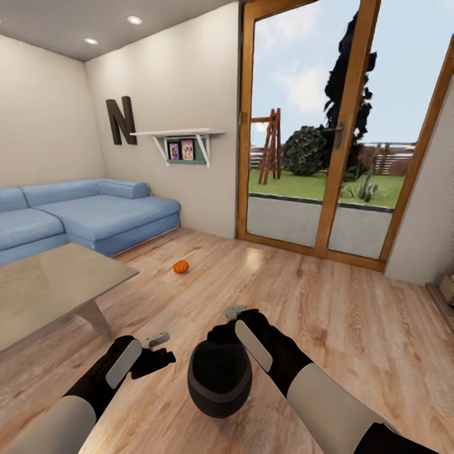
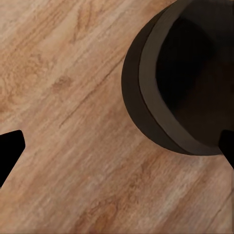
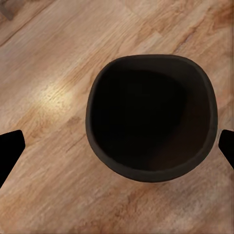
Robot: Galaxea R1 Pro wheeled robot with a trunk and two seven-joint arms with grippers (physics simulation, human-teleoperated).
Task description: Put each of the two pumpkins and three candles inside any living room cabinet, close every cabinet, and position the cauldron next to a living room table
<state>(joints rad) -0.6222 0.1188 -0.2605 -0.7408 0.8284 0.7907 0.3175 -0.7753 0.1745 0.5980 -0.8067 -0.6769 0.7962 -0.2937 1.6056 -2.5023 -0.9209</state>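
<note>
The matte black cauldron (image 1: 219,378) stands on the wood floor between my two arms, its wide mouth facing up (image 3: 151,117). My right gripper (image 1: 232,315) hovers open over it, with the pot's mouth between the spread fingertips (image 3: 10,151). My left gripper (image 1: 157,342) is open beside the pot's left side, with the cauldron's rim (image 2: 146,83) off to one side of it. One small orange pumpkin (image 1: 181,267) lies on the floor further ahead. The pale glossy table (image 1: 57,284) is at the left. The candles are out of view.
A blue corner sofa (image 1: 88,214) fills the left wall behind the table. Glass doors in a wood frame (image 1: 328,126) stand ahead. A low dark-brown edge (image 1: 439,296) shows at the far right; too little of it shows to tell what it is.
</note>
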